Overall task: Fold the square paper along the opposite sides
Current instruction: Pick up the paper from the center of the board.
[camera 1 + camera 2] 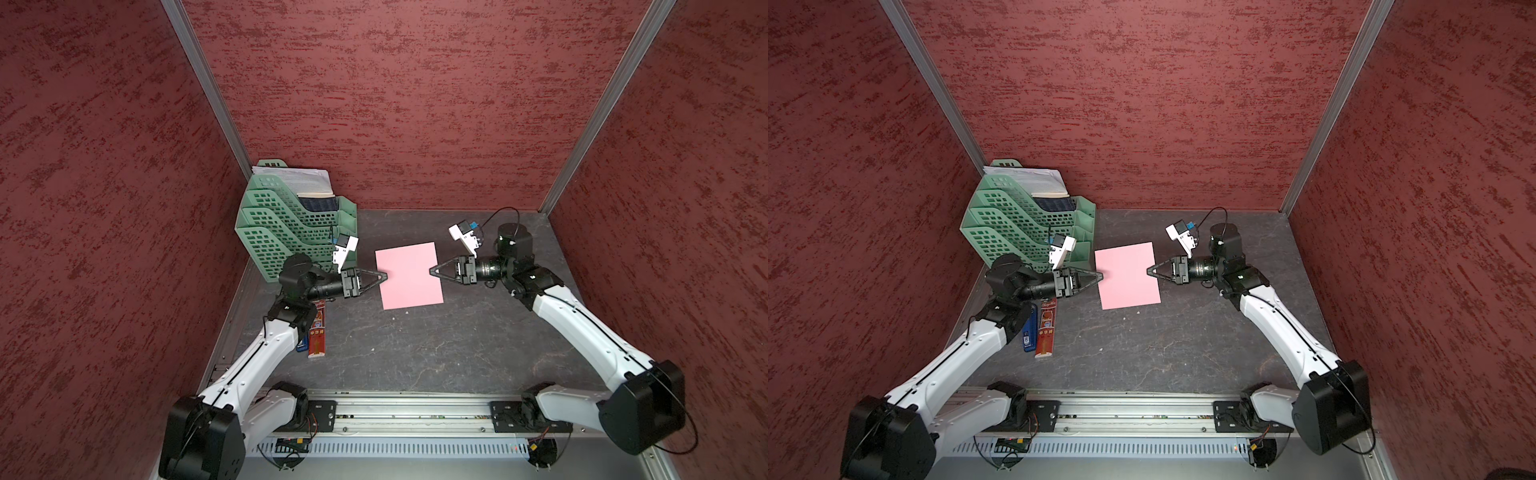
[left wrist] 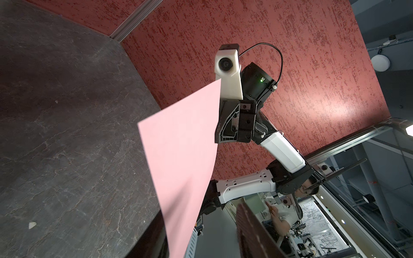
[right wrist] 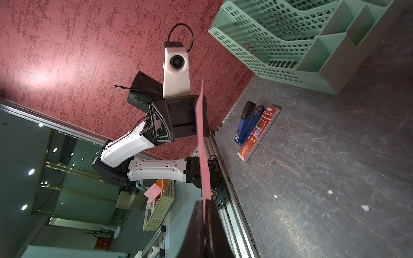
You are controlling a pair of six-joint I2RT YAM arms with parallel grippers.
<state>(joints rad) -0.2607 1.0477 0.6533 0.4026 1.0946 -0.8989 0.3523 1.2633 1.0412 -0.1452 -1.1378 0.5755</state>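
Only the red box (image 3: pixel 259 131), not the square paper (image 1: pixel 409 276), bears "中华牌".

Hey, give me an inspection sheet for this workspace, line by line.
Surface: dark marbled tabletop, a few white specks.
Job's things: square paper, unfolded, spanning between both grippers.
Clutter: green tray rack holding white printed papers; red narrow box and blue stapler lying side by side.
Grippers: right gripper shut on the paper's edge; left gripper at the opposite edge, grip unclear.
Cables: black cable looping near the right gripper's wrist.
Surroundings: red textured walls; metal rail at front.
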